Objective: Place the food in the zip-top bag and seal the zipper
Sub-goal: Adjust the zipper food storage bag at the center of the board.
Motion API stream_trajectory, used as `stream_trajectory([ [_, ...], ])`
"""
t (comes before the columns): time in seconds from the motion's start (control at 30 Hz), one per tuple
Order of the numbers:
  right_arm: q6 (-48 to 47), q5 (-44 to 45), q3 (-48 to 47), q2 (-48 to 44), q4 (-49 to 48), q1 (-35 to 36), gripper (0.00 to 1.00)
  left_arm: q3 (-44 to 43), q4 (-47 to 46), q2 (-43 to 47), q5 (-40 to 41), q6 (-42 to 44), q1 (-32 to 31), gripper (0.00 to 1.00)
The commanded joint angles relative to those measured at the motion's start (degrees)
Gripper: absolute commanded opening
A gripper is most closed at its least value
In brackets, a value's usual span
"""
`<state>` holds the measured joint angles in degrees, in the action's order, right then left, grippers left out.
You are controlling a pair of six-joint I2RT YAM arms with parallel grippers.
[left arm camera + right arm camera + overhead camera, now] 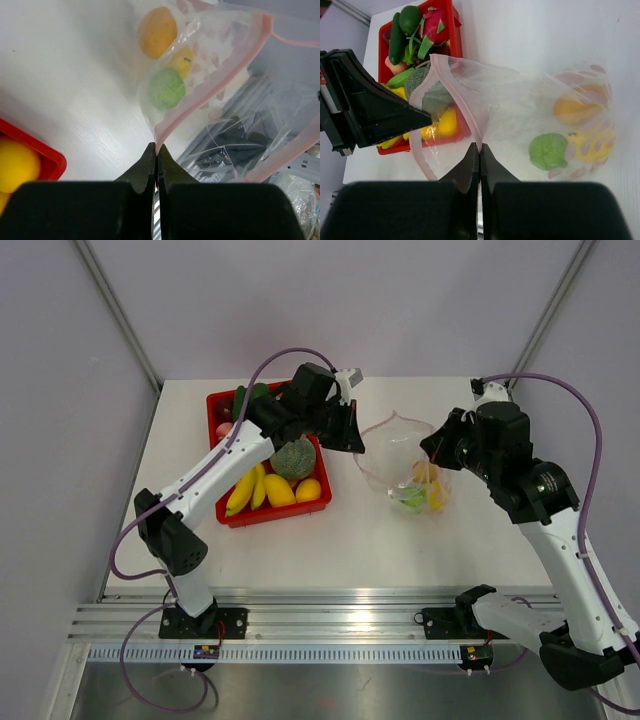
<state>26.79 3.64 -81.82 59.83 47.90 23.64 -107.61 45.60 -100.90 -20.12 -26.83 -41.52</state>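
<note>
The zip-top bag [388,445] hangs open above the table, stretched between both grippers. My left gripper [358,445] [157,149] is shut on the zipper [212,87] at the left side of the mouth. On the right side, my right gripper [432,452] [480,147] is shut on the same pink zipper [454,92]. Inside the bag lie an orange piece [572,110], a green piece [548,151] and a yellow piece [182,59]. More food sits in the red tray [270,516]: the netted melon [294,458], bananas [245,490], a lemon [309,490] and green vegetables [400,35].
The tray stands just left of the bag, under my left arm. White walls enclose the table on three sides. An aluminium rail [330,615] runs along the near edge, by the arm bases.
</note>
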Motion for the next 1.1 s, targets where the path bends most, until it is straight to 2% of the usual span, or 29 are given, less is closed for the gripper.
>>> stream_trajectory([
  [0.0, -0.07, 0.85, 2.01, 1.51, 0.18, 0.18, 0.00, 1.69, 0.45, -0.61, -1.50, 6.78, 1.35, 0.00],
  [0.17, 0.28, -1.00, 3.07, 3.62, -1.14, 0.18, 0.00, 1.18, 3.17, -5.18, -1.15, 11.71, 2.93, 0.00],
  [0.4, 0.72, -3.38, 3.87, 7.83, -4.57, 0.18, 0.00, 1.53, 3.09, -4.31, 1.66, 12.59, 3.99, 0.00],
  [0.43, 0.72, -4.94, 3.78, 8.28, -5.18, 0.18, 0.00, 1.53, 3.26, -4.04, 1.84, 12.94, 4.60, 0.04],
  [0.53, 0.81, -6.01, 2.98, 9.77, -6.06, 0.27, 0.00, 2.23, 3.35, -1.94, 0.00, 15.13, 5.22, 0.28],
  [0.57, 0.99, -6.27, 2.72, 10.04, -6.24, 0.27, 0.00, 2.41, 3.61, -1.23, 0.86, 15.57, 5.31, 0.48],
  [0.67, 0.99, -6.36, 2.28, 10.48, -6.68, 0.27, 0.00, 1.71, 5.36, 1.40, 4.45, 16.63, 5.57, 0.73],
  [0.83, 1.25, -6.54, 2.46, 9.69, -6.77, 0.18, 0.00, 2.66, 7.13, 5.88, 8.25, 15.67, 9.51, 0.77],
  [1.0, 1.52, -6.89, 3.42, 8.28, -7.03, 0.18, 0.00, 10.30, 2.92, 12.04, 5.44, 12.69, 16.62, 0.75],
  [1.07, 1.69, -7.15, 3.60, 7.93, -7.12, 0.18, 0.00, 11.63, 2.12, 11.44, 6.14, 10.58, 18.31, 0.80],
])
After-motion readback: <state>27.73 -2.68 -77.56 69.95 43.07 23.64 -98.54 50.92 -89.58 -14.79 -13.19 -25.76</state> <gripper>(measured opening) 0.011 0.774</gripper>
